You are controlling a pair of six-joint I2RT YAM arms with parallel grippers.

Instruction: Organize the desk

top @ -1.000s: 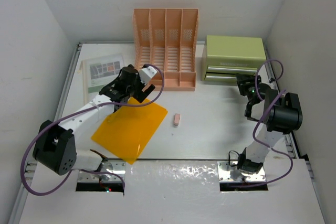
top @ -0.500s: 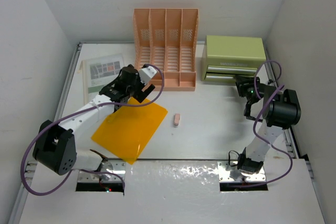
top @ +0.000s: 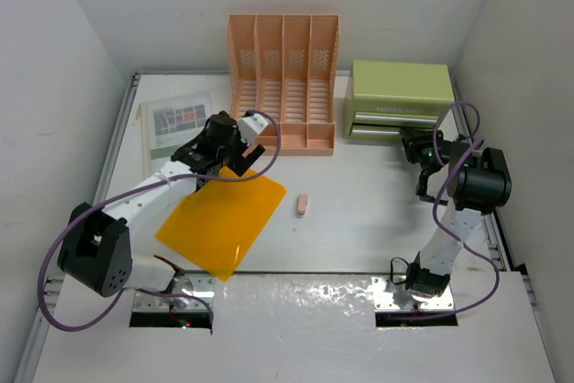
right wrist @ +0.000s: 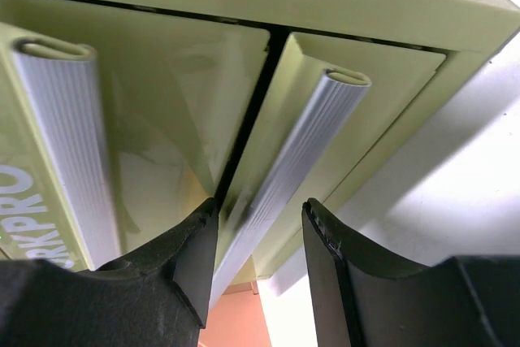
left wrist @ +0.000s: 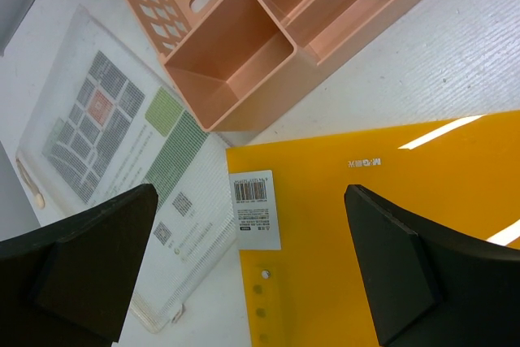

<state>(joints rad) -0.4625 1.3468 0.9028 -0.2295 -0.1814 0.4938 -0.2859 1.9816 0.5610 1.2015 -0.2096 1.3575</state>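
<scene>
Item, before me: one flat white rectangular desk (top: 359,230) with metal rails.

On it:
- Back: peach slotted plastic file rack (top: 283,87), with a pale green drawer box (top: 400,87) to its right.
- Left: clear plastic document pouch (top: 175,125).
- Middle: orange plastic folder (top: 224,220), with a small pink eraser (top: 302,204) near its right edge.

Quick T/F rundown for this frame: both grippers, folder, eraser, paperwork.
1. The left gripper hangs open over a corner of the orange folder. True.
2. The folder stands in a slot of the peach rack. False: it lies flat on the desk, in front of the rack.
3. The right gripper has a ribbed handle of the green drawer box between its jaws. True.
4. The pink eraser sits on top of the drawer box. False: it lies on the desk just right of the folder.
5. A printed sheet in a clear sleeve lies left of the rack. True.
</scene>
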